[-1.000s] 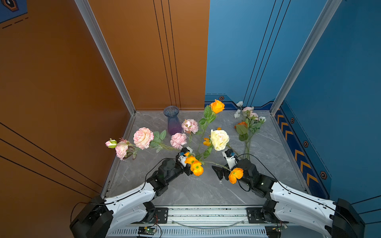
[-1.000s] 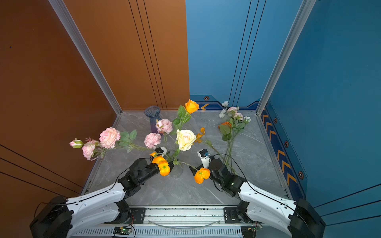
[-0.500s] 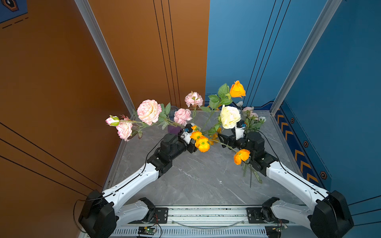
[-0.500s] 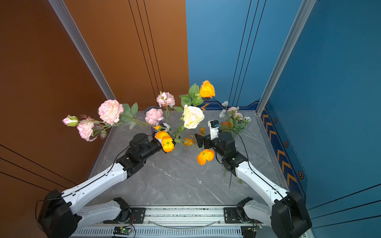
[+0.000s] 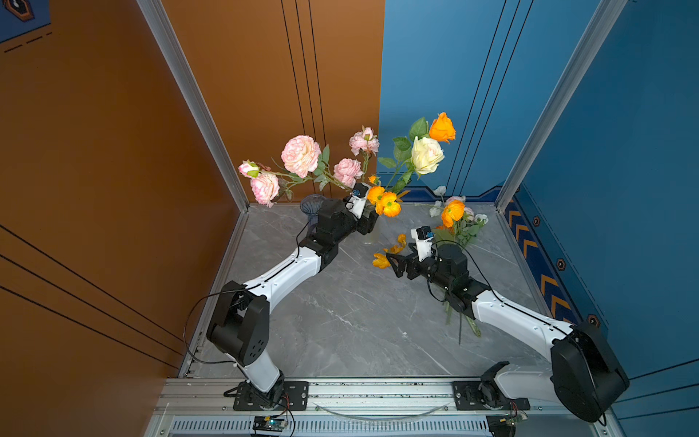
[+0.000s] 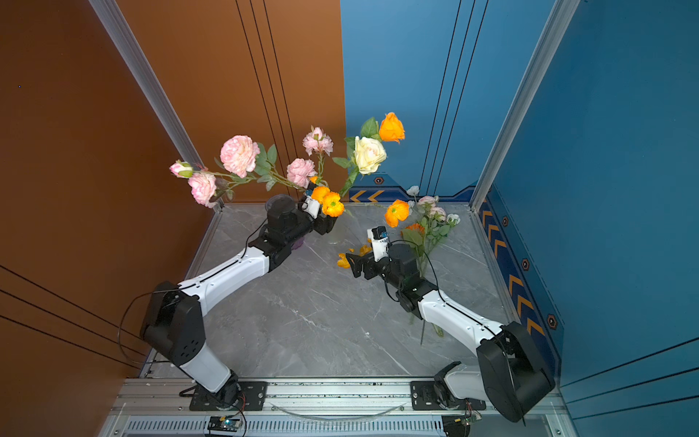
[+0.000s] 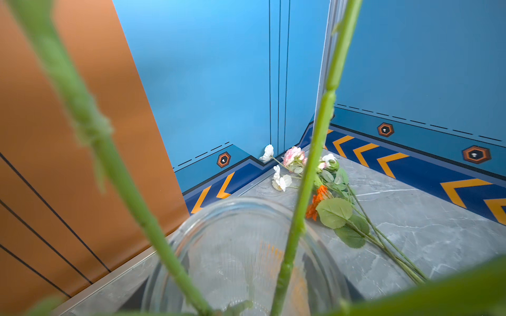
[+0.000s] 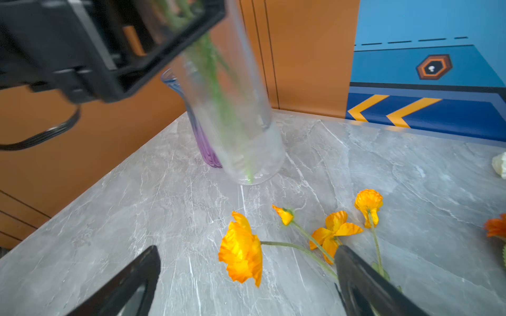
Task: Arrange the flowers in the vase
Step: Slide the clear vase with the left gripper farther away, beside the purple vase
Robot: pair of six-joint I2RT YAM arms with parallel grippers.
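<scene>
My left gripper is shut on the clear glass vase of flowers, a tall bunch with pink, cream and orange blooms. It holds the vase up off the table. The green stems run down inside the vase to its bottom. One orange bloom arches off the bunch to the right. My right gripper is open, low over a sprig of orange poppies lying on the table, holding nothing.
A purple vase stands just behind the clear one, by the orange wall. More flowers lie in the back right corner, their stems running under my right arm. Walls close in the grey table.
My left arm lifted the clear vase with the bunch in it and carried it back. My right gripper rose with it, then dropped back towards the table, still open.
</scene>
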